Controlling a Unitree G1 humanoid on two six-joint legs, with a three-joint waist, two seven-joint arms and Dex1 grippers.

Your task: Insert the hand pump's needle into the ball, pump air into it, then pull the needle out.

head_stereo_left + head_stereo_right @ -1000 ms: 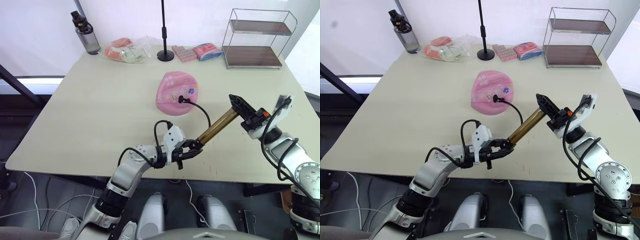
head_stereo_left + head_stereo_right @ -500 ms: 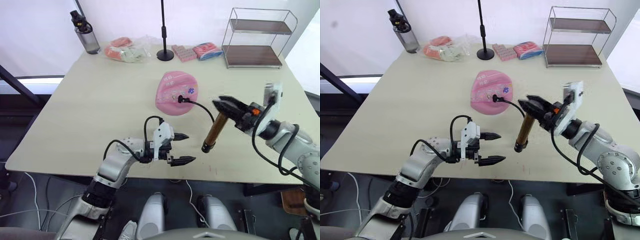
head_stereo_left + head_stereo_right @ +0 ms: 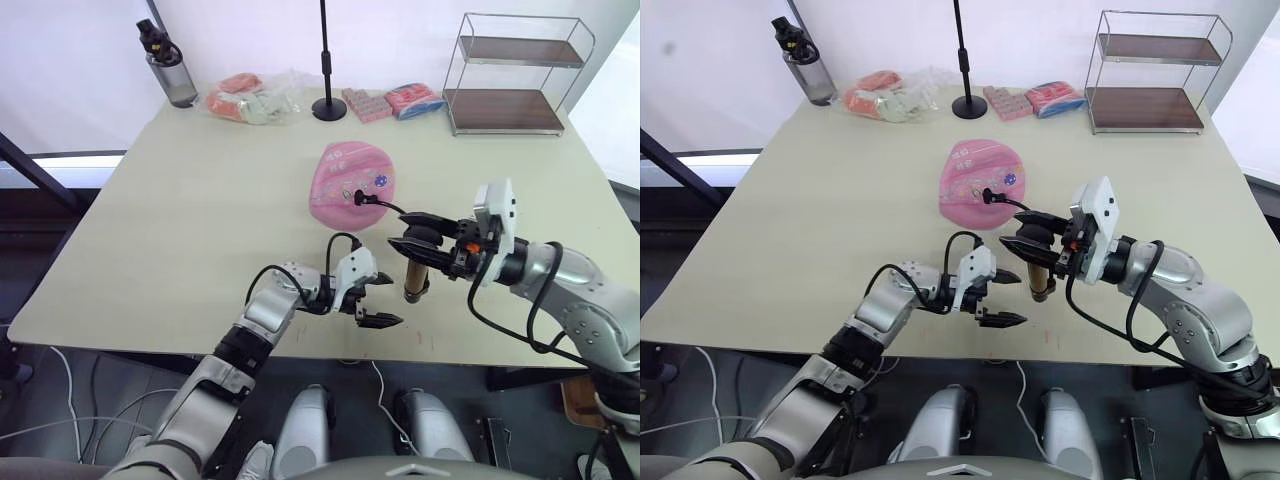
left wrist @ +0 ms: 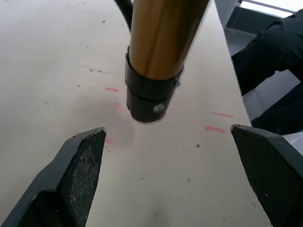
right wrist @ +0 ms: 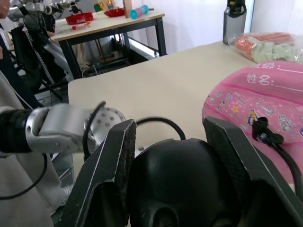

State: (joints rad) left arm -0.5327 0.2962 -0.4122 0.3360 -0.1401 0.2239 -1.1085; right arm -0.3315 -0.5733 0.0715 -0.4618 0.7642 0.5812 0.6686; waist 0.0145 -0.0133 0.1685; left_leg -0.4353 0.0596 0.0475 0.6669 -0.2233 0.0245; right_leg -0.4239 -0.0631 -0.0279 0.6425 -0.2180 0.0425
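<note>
Gripping the pump (image 3: 414,277) upright by its handle, your right gripper (image 3: 415,248) risked yanking the needle (image 3: 358,196) from the flat ball (image 3: 351,185), your left gripper (image 3: 372,301) gaping empty just beside.

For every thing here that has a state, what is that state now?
ball: flattened, needle inserted.
hand pump: upright above the table, handle gripped by the right end effector.
left end effector: open, holding nothing, beside the pump's base.
water bottle: upright, cap closed.
</note>
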